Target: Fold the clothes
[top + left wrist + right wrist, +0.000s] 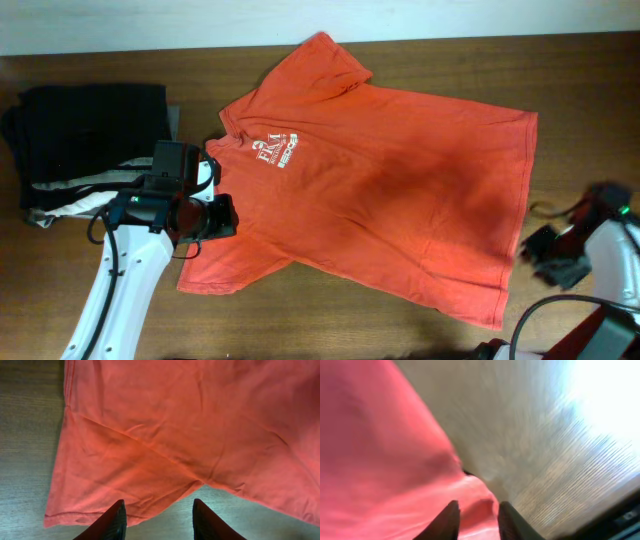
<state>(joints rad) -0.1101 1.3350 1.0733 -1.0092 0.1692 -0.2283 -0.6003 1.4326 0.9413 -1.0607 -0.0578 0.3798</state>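
Observation:
The orange-red T-shirt [400,190] lies spread flat, chest up, its small white logo [275,150] near the collar. My left gripper [228,217] hovers over the shirt's near-left sleeve. In the left wrist view that sleeve [120,480] lies ahead of the left gripper [159,512], whose jaws stand open with only sleeve hem and table under the gap. My right gripper [538,256] is at the shirt's right hem. The blurred right wrist view shows the right gripper [477,512] with narrow jaws and a bulge of the shirt's edge [480,500] between the fingers, a gap still showing.
A pile of black folded garments [85,130] lies at the far left, with a grey-and-white one [70,195] at its near edge, right beside my left arm. Bare wooden table [580,90] shows around the shirt.

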